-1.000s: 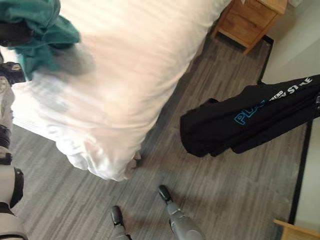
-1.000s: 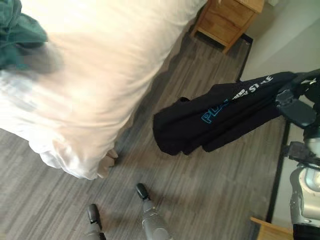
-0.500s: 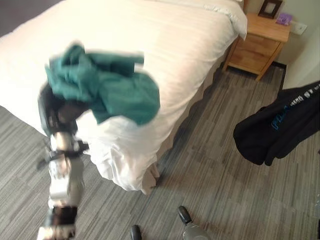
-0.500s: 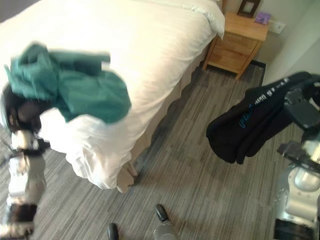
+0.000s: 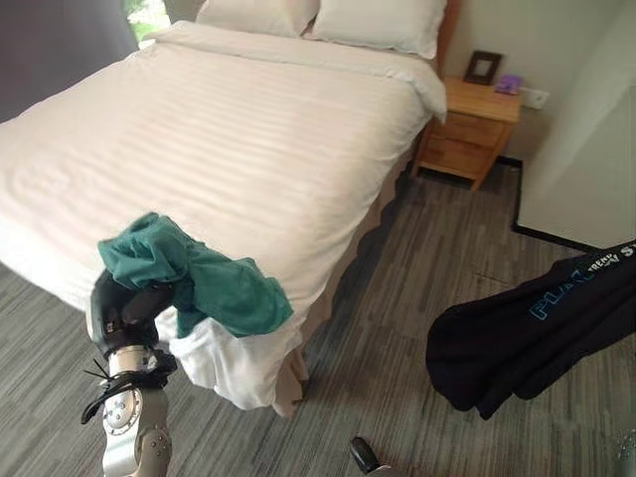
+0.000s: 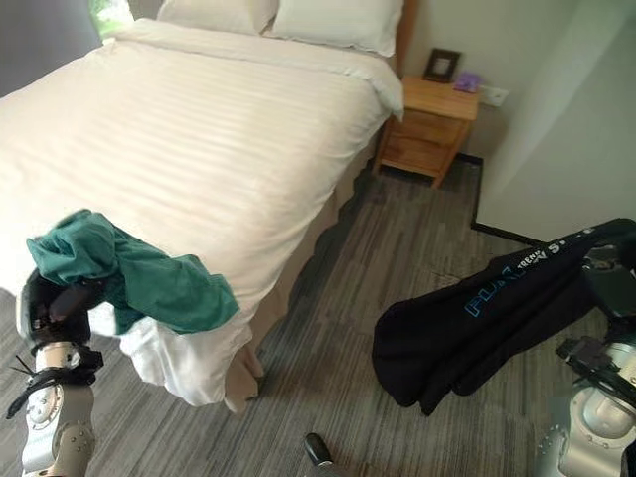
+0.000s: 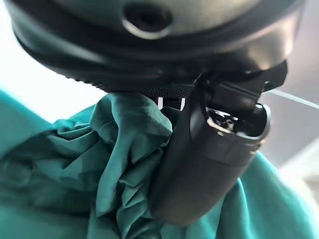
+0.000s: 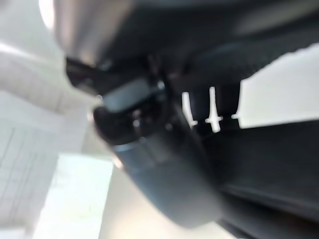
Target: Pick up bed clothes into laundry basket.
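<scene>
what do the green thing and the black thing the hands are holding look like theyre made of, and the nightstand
Green garment: thin matte woven cloth, probably cotton, crumpling into fine creases in the left hand.
Black garment: thicker soft knit, likely jersey, hanging in heavy folds with printed lettering from the right hand.
Nightstand: light wood or veneer, satin finish, warm grain-coloured panels.

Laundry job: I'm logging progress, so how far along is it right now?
Done: both garments are off the white bed. In hand: the left hand grips a teal garment, and the right hand carries a black garment that hangs above the floor. Left: getting both into the laundry basket.
</scene>
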Controlling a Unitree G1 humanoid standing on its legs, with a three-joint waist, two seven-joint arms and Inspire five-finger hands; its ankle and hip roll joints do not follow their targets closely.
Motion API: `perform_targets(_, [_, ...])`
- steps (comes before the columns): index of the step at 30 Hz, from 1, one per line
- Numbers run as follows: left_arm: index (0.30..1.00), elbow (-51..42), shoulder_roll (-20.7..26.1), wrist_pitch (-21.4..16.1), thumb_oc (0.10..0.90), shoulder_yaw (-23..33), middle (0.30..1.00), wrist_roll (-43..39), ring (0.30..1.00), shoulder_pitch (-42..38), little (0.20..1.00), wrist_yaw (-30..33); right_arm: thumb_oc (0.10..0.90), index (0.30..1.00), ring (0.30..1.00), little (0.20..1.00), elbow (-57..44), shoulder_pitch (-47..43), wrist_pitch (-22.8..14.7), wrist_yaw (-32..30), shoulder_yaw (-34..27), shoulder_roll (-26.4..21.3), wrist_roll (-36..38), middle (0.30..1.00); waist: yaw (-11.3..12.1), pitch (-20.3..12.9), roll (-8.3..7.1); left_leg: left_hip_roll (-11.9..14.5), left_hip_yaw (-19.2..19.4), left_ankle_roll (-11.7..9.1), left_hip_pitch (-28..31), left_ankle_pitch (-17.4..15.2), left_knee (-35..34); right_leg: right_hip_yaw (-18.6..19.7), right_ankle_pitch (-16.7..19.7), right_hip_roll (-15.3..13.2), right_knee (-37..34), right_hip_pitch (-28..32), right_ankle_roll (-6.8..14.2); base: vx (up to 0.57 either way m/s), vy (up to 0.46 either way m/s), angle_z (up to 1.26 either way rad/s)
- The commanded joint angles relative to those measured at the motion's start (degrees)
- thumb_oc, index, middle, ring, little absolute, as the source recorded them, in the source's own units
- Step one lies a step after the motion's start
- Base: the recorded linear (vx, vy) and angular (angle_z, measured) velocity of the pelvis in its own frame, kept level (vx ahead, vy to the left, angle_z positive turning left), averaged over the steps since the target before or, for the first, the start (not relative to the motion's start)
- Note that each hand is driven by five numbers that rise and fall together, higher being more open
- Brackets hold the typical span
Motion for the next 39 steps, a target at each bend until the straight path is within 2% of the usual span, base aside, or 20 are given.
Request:
perform_targets(1, [0.300,-9.2,8.2,-8.1,0.400,-2.4,0.300,2.5,0.300,-11.5,0.300,-4.1,0.400,0.300,0.300,0.300,-6.7,-3.0,-6.2,-0.8,-6.6,-5.5,-1.2,0.300,-4.5,-4.4,-0.28,-3.0,3.1,4.6,-1.5,-5.7,2.1,7.0,0.0,5.8,1.8,-3.9,5.2,-0.09,0.088,-0.89])
perform_targets(3, [0.300,-10.3,9.5,-8.3,0.400,-3.7,0.300,2.9,0.300,-13.7,0.300,-4.2,0.400,0.300,0.300,0.300,-7.4,-2.5,-6.1,-0.4,-6.8,-5.4,-1.4,0.300,-5.0,-3.8,-0.22,-3.1,5.4,5.4,-1.5,-8.2,2.7,7.9,0.6,6.5,1.1,-5.1,6.1,-0.06,0.098,-0.80])
perform_targets(4, [0.300,-10.8,11.3,-8.8,0.400,-5.7,0.300,2.9,0.300,-16.4,0.300,-4.2,0.400,0.300,0.300,0.300,-8.2,-1.2,-6.6,-0.2,-7.6,-5.3,-1.1,0.300,-7.8,-2.3,-0.53,-2.3,9.0,5.0,-1.9,-8.3,2.8,8.0,3.1,8.6,0.6,-8.7,6.3,-0.11,-0.012,-0.79])
perform_targets(6, [0.300,-10.9,13.5,-8.6,0.400,-8.1,0.300,2.8,0.300,-18.8,0.300,-4.4,0.400,0.300,0.300,0.300,-9.3,1.0,-6.8,-0.2,-8.6,-6.0,-0.7,0.300,-9.2,-0.4,0.06,-1.3,12.2,4.6,-2.0,-7.8,3.8,0.4,2.1,7.7,3.5,-11.6,6.2,-0.16,-0.006,-0.99])
perform_targets(8, [0.300,-9.6,15.4,-8.7,0.400,-9.0,0.300,2.2,0.300,-20.9,0.300,-4.3,0.400,0.300,0.300,0.300,-8.6,1.5,-7.2,0.1,-8.2,-6.9,2.2,0.300,-10.6,1.2,0.17,0.0,15.1,3.8,-2.3,-3.9,2.9,-8.9,-1.8,4.6,12.7,-11.4,3.8,-0.29,-0.027,-1.24])
perform_targets(10, [0.300,-8.6,16.1,-8.6,0.400,-5.2,0.300,1.5,0.300,-19.4,0.300,-3.6,0.400,0.300,0.300,0.300,-8.7,-0.1,-6.7,0.2,-7.4,-7.4,3.3,0.300,-8.4,1.1,1.32,1.3,18.7,4.3,-2.6,-2.1,1.3,-17.6,-7.3,-1.1,23.4,-5.9,1.3,-0.37,0.054,-1.26])
perform_targets(11, [0.300,-8.8,15.9,-8.5,0.400,-4.9,0.300,1.6,0.300,-19.1,0.300,-3.5,0.400,0.300,0.300,0.300,-8.7,-0.2,-6.6,0.2,-7.2,-7.5,3.2,0.300,-8.5,1.2,1.18,1.2,18.9,4.3,-2.3,-2.1,1.2,-17.4,-7.8,-1.2,24.1,-6.1,1.2,-0.33,-0.009,-1.65])
perform_targets(13, [0.300,-9.5,14.0,-7.9,0.400,-0.7,0.300,3.4,0.300,-14.8,0.300,-2.3,0.400,0.300,0.300,0.300,-8.7,-2.3,-6.5,-1.0,-6.9,-6.5,1.8,0.300,-5.5,0.2,0.68,2.1,22.1,4.7,-4.1,-1.4,2.5,-22.1,-8.0,-4.6,28.7,-1.7,0.7,-0.27,-0.081,-1.48])
perform_targets(15, [0.300,-9.6,12.8,-7.0,0.400,1.4,0.300,5.5,0.300,-11.2,0.300,-1.6,0.400,0.300,0.300,0.300,-8.7,-3.3,-6.3,-2.0,-6.6,-5.1,0.7,0.300,-3.1,-1.3,-0.95,3.4,24.5,4.2,-6.0,-0.8,4.0,-24.8,-6.7,-5.2,25.9,0.8,1.8,-0.28,-0.250,-1.13])
perform_targets(16, [0.300,-9.9,12.9,-6.0,0.400,1.7,0.300,5.0,0.300,-10.6,0.300,-1.9,0.400,0.300,0.300,0.300,-8.9,-3.3,-5.6,-1.7,-5.6,-4.1,1.8,0.300,-1.9,-1.9,-1.90,5.3,26.6,3.0,-6.5,0.2,4.8,-28.3,-10.2,-4.7,20.6,1.7,1.7,-0.36,-0.496,-1.57])
perform_targets(17, [0.300,-10.7,13.7,-5.8,0.400,0.2,0.300,5.0,0.300,-11.4,0.300,-3.3,0.400,0.300,0.300,0.300,-9.4,-2.6,-6.1,-0.6,-5.1,-4.0,3.2,0.300,-2.4,-2.1,-3.90,7.7,26.6,1.2,-10.1,2.0,8.4,-25.1,-13.7,-0.1,14.9,3.3,0.2,-0.27,-0.444,-1.48])
perform_targets(19, [0.300,-10.8,14.4,-5.8,0.400,-0.7,0.300,4.8,0.300,-12.0,0.300,-3.8,0.400,0.300,0.300,0.300,-8.9,-2.4,-6.4,0.2,-4.0,-3.7,4.5,0.300,-1.9,-1.7,-5.15,11.0,23.9,-0.8,-12.4,2.6,13.5,-23.5,-14.7,2.0,13.4,4.1,-1.4,-0.21,-0.430,-1.15])
perform_targets(20, [0.300,-10.8,14.8,-5.8,0.400,-1.1,0.300,4.3,0.300,-12.2,0.300,-4.0,0.400,0.300,0.300,0.300,-8.3,-2.9,-6.9,0.6,-2.3,-3.3,6.4,0.300,-0.2,-1.0,-6.23,13.1,15.6,-2.8,-14.2,4.4,17.7,-20.6,-14.7,4.0,12.8,4.4,-2.6,-0.35,-0.384,-0.85])
perform_targets(21, [0.300,-10.3,14.8,-5.9,0.400,-1.6,0.300,3.7,0.300,-12.5,0.300,-4.2,0.400,0.300,0.300,0.300,-7.4,-3.2,-7.7,0.9,-1.5,-3.8,7.6,0.300,1.1,0.1,-6.64,13.4,9.9,-2.4,-14.7,5.7,20.1,-19.2,-13.4,5.2,13.2,3.2,-3.7,-0.45,-0.299,-1.52])
perform_targets(22, [0.300,-11.3,13.8,-6.0,0.400,-1.8,0.300,2.6,0.300,-12.0,0.300,-3.9,0.400,0.300,0.300,0.300,-6.3,-4.0,-8.7,0.3,-0.1,-3.8,9.8,0.300,2.8,0.4,-7.76,11.8,0.2,-1.3,-13.3,4.6,24.4,-16.6,-12.0,5.9,13.8,2.1,-4.0,-0.40,-0.190,-1.52])
perform_targets(23, [0.300,-11.5,13.3,-5.6,0.400,-1.7,0.300,2.5,0.300,-11.1,0.300,-4.2,0.400,0.300,0.300,0.300,-6.4,-3.7,-8.4,1.4,0.2,-3.1,10.9,0.300,3.0,-0.1,-8.03,11.5,-3.1,-0.5,-11.8,2.6,26.1,-15.6,-11.7,5.9,13.8,2.1,-4.0,-0.22,-0.196,-1.93])
perform_targets(25, [0.300,-11.6,12.9,-5.2,0.400,1.1,0.300,2.9,0.300,-7.3,0.300,-4.4,0.400,0.300,0.300,0.300,-5.4,-3.3,-8.1,2.1,-0.1,-2.4,10.6,0.300,5.1,-1.9,-7.82,7.4,-12.7,1.1,-9.3,1.1,28.2,-9.5,-9.9,8.5,13.0,1.9,-3.7,0.00,-0.170,-1.68])
perform_targets(28, [0.300,-12.4,12.6,-5.6,0.400,3.6,0.300,4.2,0.300,-4.8,0.300,-3.5,0.400,0.300,0.300,0.300,-5.0,-4.9,-7.4,2.4,2.3,-5.1,8.4,0.300,5.6,-2.6,-6.86,3.8,-19.4,2.0,-5.9,0.7,24.3,-0.4,-8.3,12.1,12.6,2.8,-3.6,-0.03,-0.089,-2.15])
perform_targets(33, [0.300,-11.6,12.1,-6.8,0.400,6.0,0.300,9.5,0.300,-3.1,0.300,-2.3,0.400,0.300,0.300,0.300,-6.7,-4.8,-6.0,3.8,1.7,-6.9,7.2,0.300,4.2,-2.5,-5.87,0.0,-16.5,2.2,-2.7,-2.0,7.5,7.8,-5.1,13.1,7.4,4.0,-3.1,-0.09,0.015,-1.86])
perform_targets(39, [0.300,-11.9,9.8,-6.6,0.400,5.3,0.300,11.4,0.300,-3.6,0.300,-2.3,0.400,0.300,0.300,0.300,-8.9,-0.4,-4.9,6.0,-1.2,-3.1,7.5,0.300,-0.4,-3.8,-2.81,-2.1,-8.8,3.2,0.0,-3.2,1.1,8.3,-2.9,12.6,3.2,2.9,-0.9,-0.04,0.111,-1.03])
